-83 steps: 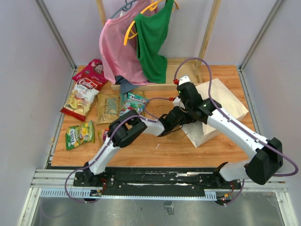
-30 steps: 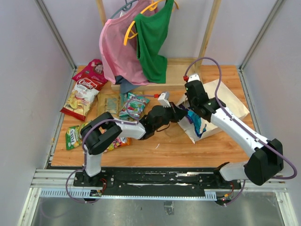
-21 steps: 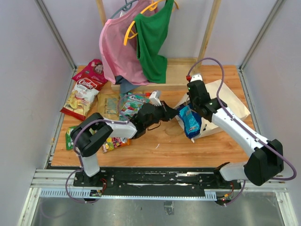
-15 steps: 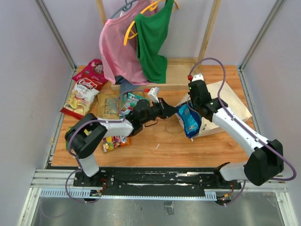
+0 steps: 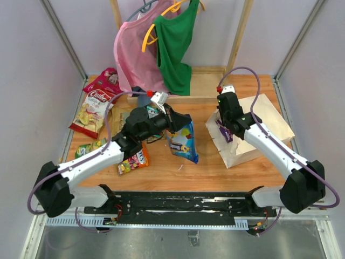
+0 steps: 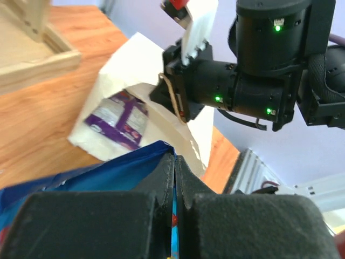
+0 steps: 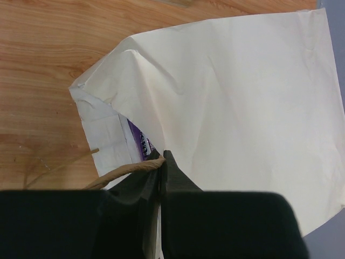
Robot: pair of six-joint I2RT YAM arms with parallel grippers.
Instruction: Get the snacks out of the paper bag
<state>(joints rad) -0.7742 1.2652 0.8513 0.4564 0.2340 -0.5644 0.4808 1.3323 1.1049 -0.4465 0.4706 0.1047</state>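
The cream paper bag (image 5: 257, 125) lies on its side at the right, mouth facing left. My right gripper (image 5: 223, 122) is shut on its top edge and handle (image 7: 129, 170), holding the mouth up. A purple packet (image 5: 223, 131) shows inside the mouth (image 7: 139, 141). My left gripper (image 5: 176, 123) is shut on the top of a blue packet (image 5: 184, 143), which hangs over the table centre, clear of the bag. In the left wrist view the blue packet (image 6: 91, 181) is pinched between the fingers, with the paper bag (image 6: 135, 59) beyond. Other snacks lie at the left: red (image 5: 104, 81), white-red (image 5: 95, 111), yellow-green (image 5: 86, 152).
A pink garment (image 5: 137, 62) and a green garment (image 5: 176, 48) hang on hangers over a wooden rack base (image 5: 202, 86) at the back. A colourful packet (image 5: 133, 161) lies under the left arm. Cage walls close both sides.
The left gripper has drawn the blue packet out of the bag's mouth and carried it left to the table centre. The right gripper has stayed at the bag's mouth.
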